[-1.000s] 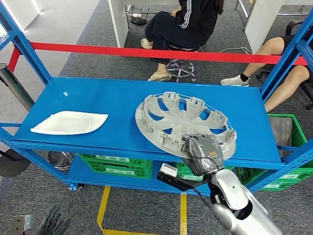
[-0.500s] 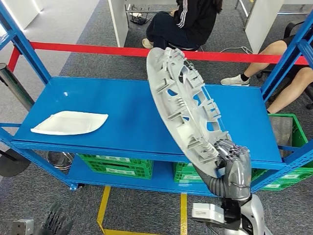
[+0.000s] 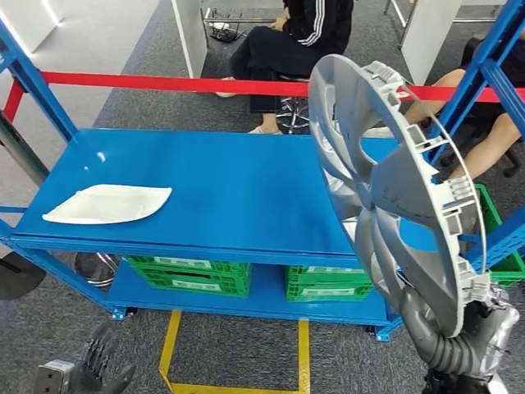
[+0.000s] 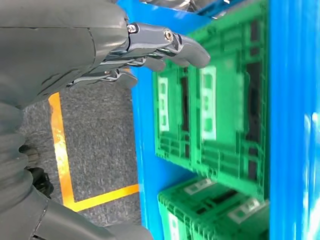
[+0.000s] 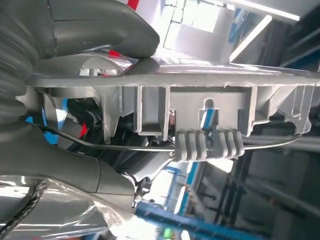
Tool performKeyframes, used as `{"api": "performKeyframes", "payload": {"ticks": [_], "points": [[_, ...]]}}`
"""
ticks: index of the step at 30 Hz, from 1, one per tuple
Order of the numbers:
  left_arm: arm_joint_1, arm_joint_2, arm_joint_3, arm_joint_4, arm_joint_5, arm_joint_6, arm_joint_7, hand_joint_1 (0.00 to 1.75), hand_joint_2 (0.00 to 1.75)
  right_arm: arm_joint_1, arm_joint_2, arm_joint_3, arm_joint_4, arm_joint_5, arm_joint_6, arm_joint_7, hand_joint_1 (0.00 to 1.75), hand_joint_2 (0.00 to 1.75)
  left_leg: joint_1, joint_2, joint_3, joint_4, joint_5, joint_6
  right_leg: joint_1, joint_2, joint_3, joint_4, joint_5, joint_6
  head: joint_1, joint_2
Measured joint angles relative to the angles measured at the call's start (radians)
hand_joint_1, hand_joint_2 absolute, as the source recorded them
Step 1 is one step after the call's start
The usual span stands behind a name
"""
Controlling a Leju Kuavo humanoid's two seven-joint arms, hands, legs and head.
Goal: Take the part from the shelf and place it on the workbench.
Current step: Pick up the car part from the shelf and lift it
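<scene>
Head view: blue shelf (image 3: 204, 193) spans the scene, top deck at working height, red bar (image 3: 161, 82) across the far side. Green crates (image 3: 192, 275) sit on its lower deck. Seated people (image 3: 291, 37) are beyond the bar, well apart from the robot.

Wheel cover (image 3: 396, 189), grey plastic, the task's part: off the shelf, in the air at the right and near the camera, tipped up almost on edge with its smooth spoked front toward the viewer and clips showing along the right-hand rim. Judgement: held on edge because the grasp is at the rim, so the disc hangs from one point and clears the shelf's front lip as it comes away.

Right hand (image 3: 464, 341), near right corner, grips the lower rim of the wheel cover. Right wrist view confirms it: thumb (image 5: 94, 25) lies on one face of the rim (image 5: 181, 77), darker fingers under the other face, pinching the edge. A thin wire ring (image 5: 113, 145) runs along the cover's clips.

White panel (image 3: 108, 203) lies flat on the left of the top deck, untouched, not in hand.

Left hand (image 3: 93, 373), near left and low, holds nothing; left wrist view shows its fingers (image 4: 162, 42) extended and slightly apart, in front of the green crates. Judgement: idle, kept out of the way.

Workbench not seen; placing remains to be done.
</scene>
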Motion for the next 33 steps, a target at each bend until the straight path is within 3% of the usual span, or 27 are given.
{"api": "performKeyframes", "payload": {"ticks": [2, 4, 5, 7, 8, 9, 10, 11, 13, 15, 16, 18, 19, 20, 22, 23, 24, 25, 26, 27, 28, 29, 30, 31, 33], "points": [[0.001, 0.000, -0.001, -0.002, -0.002, 0.002, -0.004, 0.00, 1.75, 0.016, 0.004, -0.022, -0.007, -0.020, 0.014, -0.008, 1.75, 1.75, -0.002, 0.013, -0.002, 0.010, 0.000, -0.007, 0.000, 0.018, -0.015, 0.009, 0.002, -0.022, -0.003, 0.000], [0.001, 0.000, -0.001, -0.002, -0.002, 0.004, -0.005, 0.00, 1.75, 0.029, 0.008, -0.040, -0.013, -0.043, 0.030, -0.016, 1.75, 1.75, 0.003, -0.001, -0.012, 0.032, -0.030, -0.017, 0.000, 0.037, -0.028, 0.010, 0.011, -0.043, -0.006, 0.000], [0.001, 0.001, -0.001, -0.002, -0.003, 0.006, -0.005, 0.00, 1.75, 0.035, 0.011, -0.047, -0.017, -0.054, 0.038, -0.020, 1.75, 1.75, 0.005, -0.018, -0.022, 0.065, -0.065, -0.021, 0.000, 0.046, -0.036, 0.009, 0.019, -0.052, -0.007, 0.000], [0.001, 0.001, -0.002, -0.002, -0.007, 0.010, -0.007, 0.00, 1.75, 0.043, 0.016, -0.059, -0.023, -0.075, 0.052, -0.031, 1.75, 1.75, 0.007, -0.051, -0.057, 0.185, -0.154, -0.026, 0.004, 0.066, -0.054, 0.010, 0.036, -0.063, -0.010, 0.000], [0.000, 0.001, -0.002, -0.002, -0.009, 0.013, -0.008, 0.00, 1.75, 0.049, 0.018, -0.065, -0.025, -0.086, 0.058, -0.037, 1.75, 1.75, 0.007, -0.057, -0.070, 0.244, -0.185, -0.024, 0.008, 0.077, -0.065, 0.010, 0.045, -0.065, -0.010, 0.000], [-0.001, 0.001, -0.002, -0.002, -0.011, 0.017, -0.009, 0.00, 1.75, 0.055, 0.020, -0.071, -0.027, -0.096, 0.064, -0.042, 1.75, 1.75, 0.005, -0.060, -0.073, 0.279, -0.197, -0.020, 0.012, 0.088, -0.075, 0.010, 0.053, -0.068, -0.010, 0.000], [-0.003, 0.001, -0.003, -0.002, -0.013, 0.020, -0.010, 0.00, 1.75, 0.062, 0.021, -0.076, -0.029, -0.104, 0.068, -0.046, 1.75, 1.75, 0.003, -0.062, -0.059, 0.276, -0.190, -0.012, 0.018, 0.099, -0.085, 0.010, 0.062, -0.069, -0.010, 0.000], [-0.004, 0.002, -0.004, -0.002, -0.014, 0.023, -0.010, 0.00, 1.75, 0.067, 0.022, -0.081, -0.032, -0.110, 0.071, -0.050, 1.75, 1.75, -0.001, -0.067, -0.029, 0.233, -0.166, 0.000, 0.024, 0.112, -0.095, 0.010, 0.070, -0.070, -0.010, 0.000], [-0.007, 0.003, -0.005, -0.002, -0.017, 0.027, -0.011, 0.00, 1.75, 0.074, 0.025, -0.089, -0.039, -0.115, 0.075, -0.055, 1.75, 1.75, -0.014, -0.107, 0.058, 0.086, -0.118, 0.044, 0.031, 0.136, -0.112, 0.009, 0.089, -0.070, -0.008, 0.000], [-0.008, 0.006, -0.006, -0.004, -0.019, 0.029, -0.012, 0.00, 1.75, 0.077, 0.028, -0.095, -0.044, -0.117, 0.076, -0.058, 1.75, 1.75, -0.026, -0.145, 0.106, -0.008, -0.097, 0.074, 0.025, 0.156, -0.121, 0.003, 0.109, -0.063, -0.007, 0.000], [-0.009, 0.008, -0.006, -0.004, -0.019, 0.030, -0.012, 0.00, 1.75, 0.080, 0.030, -0.098, -0.045, -0.120, 0.077, -0.059, 1.75, 1.75, -0.031, -0.150, 0.108, -0.020, -0.093, 0.080, 0.019, 0.164, -0.124, -0.002, 0.120, -0.056, -0.008, 0.000], [-0.011, 0.008, -0.010, -0.005, -0.019, 0.036, -0.012, 0.00, 1.75, 0.091, 0.033, -0.106, -0.052, -0.134, 0.082, -0.062, 1.75, 1.75, -0.034, -0.129, 0.104, -0.042, -0.064, 0.076, 0.014, 0.175, -0.130, -0.013, 0.137, -0.044, -0.013, 0.000], [-0.013, 0.009, -0.012, -0.004, -0.017, 0.040, -0.010, 0.00, 1.75, 0.098, 0.035, -0.112, -0.056, -0.143, 0.087, -0.064, 1.75, 1.75, -0.032, -0.116, 0.100, -0.057, -0.049, 0.074, 0.016, 0.162, -0.136, -0.008, 0.124, -0.040, -0.013, 0.000], [-0.015, 0.010, -0.015, -0.004, -0.015, 0.044, -0.010, 0.00, 1.75, 0.104, 0.035, -0.118, -0.060, -0.152, 0.092, -0.067, 1.75, 1.75, -0.026, -0.100, 0.093, -0.072, -0.032, 0.069, 0.019, 0.139, -0.148, 0.011, 0.090, -0.036, -0.011, 0.000], [-0.016, 0.012, -0.019, 0.000, -0.011, 0.049, -0.006, 0.00, 1.75, 0.110, 0.036, -0.129, -0.063, -0.165, 0.101, -0.070, 1.75, 1.75, -0.019, -0.070, 0.070, -0.082, -0.008, 0.060, 0.016, 0.087, -0.175, 0.105, -0.015, -0.024, -0.007, 0.000], [-0.016, 0.012, -0.020, 0.002, -0.010, 0.050, -0.006, 0.00, 1.75, 0.112, 0.037, -0.132, -0.063, -0.168, 0.104, -0.071, 1.75, 1.75, -0.017, -0.053, 0.057, -0.081, 0.002, 0.055, 0.011, 0.076, -0.186, 0.168, -0.052, -0.014, -0.006, 0.000], [-0.018, 0.013, -0.022, 0.006, -0.009, 0.051, -0.005, 0.00, 1.75, 0.117, 0.037, -0.135, -0.064, -0.171, 0.106, -0.072, 1.75, 1.75, -0.015, -0.037, 0.043, -0.079, 0.011, 0.050, 0.005, 0.071, -0.189, 0.222, -0.061, -0.005, -0.006, 0.000], [-0.020, 0.014, -0.025, 0.009, -0.007, 0.051, -0.005, 0.00, 1.75, 0.121, 0.038, -0.138, -0.064, -0.174, 0.108, -0.072, 1.75, 1.75, -0.012, -0.020, 0.028, -0.075, 0.021, 0.044, -0.001, 0.068, -0.182, 0.256, -0.044, 0.006, -0.006, 0.000], [-0.023, 0.016, -0.027, 0.013, -0.004, 0.051, -0.005, 0.00, 1.75, 0.125, 0.039, -0.141, -0.064, -0.175, 0.109, -0.072, 1.75, 1.75, -0.008, -0.004, 0.011, -0.066, 0.028, 0.038, -0.007, 0.063, -0.159, 0.257, -0.009, 0.017, -0.006, 0.000], [-0.027, 0.018, -0.030, 0.018, -0.001, 0.052, -0.005, 0.00, 1.75, 0.129, 0.040, -0.144, -0.065, -0.174, 0.110, -0.072, 1.75, 1.75, -0.003, 0.010, -0.008, -0.054, 0.032, 0.031, -0.014, 0.051, -0.116, 0.220, 0.023, 0.029, -0.006, 0.000], [-0.030, 0.021, -0.032, 0.022, 0.004, 0.053, -0.004, 0.00, 1.75, 0.130, 0.042, -0.147, -0.065, -0.172, 0.111, -0.072, 1.75, 1.75, 0.000, 0.023, -0.025, -0.037, 0.034, 0.023, -0.019, 0.030, -0.056, 0.155, 0.030, 0.042, -0.005, 0.000], [-0.035, 0.024, -0.034, 0.027, 0.010, 0.056, -0.002, 0.00, 1.75, 0.132, 0.043, -0.150, -0.067, -0.169, 0.111, -0.070, 1.75, 1.75, 0.002, 0.034, -0.040, -0.018, 0.034, 0.015, -0.020, 0.012, 0.003, 0.079, 0.016, 0.044, -0.004, 0.000], [-0.039, 0.028, -0.036, 0.031, 0.018, 0.059, 0.001, 0.00, 1.75, 0.134, 0.046, -0.151, -0.069, -0.167, 0.111, -0.068, 1.75, 1.75, 0.002, 0.043, -0.050, -0.001, 0.035, 0.007, -0.019, -0.004, 0.041, 0.019, -0.009, 0.038, -0.004, 0.000], [-0.042, 0.032, -0.039, 0.035, 0.027, 0.063, 0.006, 0.00, 1.75, 0.138, 0.048, -0.152, -0.072, -0.165, 0.112, -0.064, 1.75, 1.75, 0.002, 0.052, -0.056, 0.009, 0.039, 0.000, -0.015, -0.009, 0.059, -0.016, -0.032, 0.026, -0.004, 0.000], [-0.048, 0.040, -0.045, 0.046, 0.043, 0.071, 0.017, 0.00, 1.75, 0.149, 0.052, -0.153, -0.076, -0.165, 0.112, -0.055, 1.75, 1.75, 0.007, 0.061, -0.062, 0.016, 0.048, -0.014, -0.010, 0.005, 0.039, -0.025, -0.035, -0.008, -0.005, 0.000]]}}
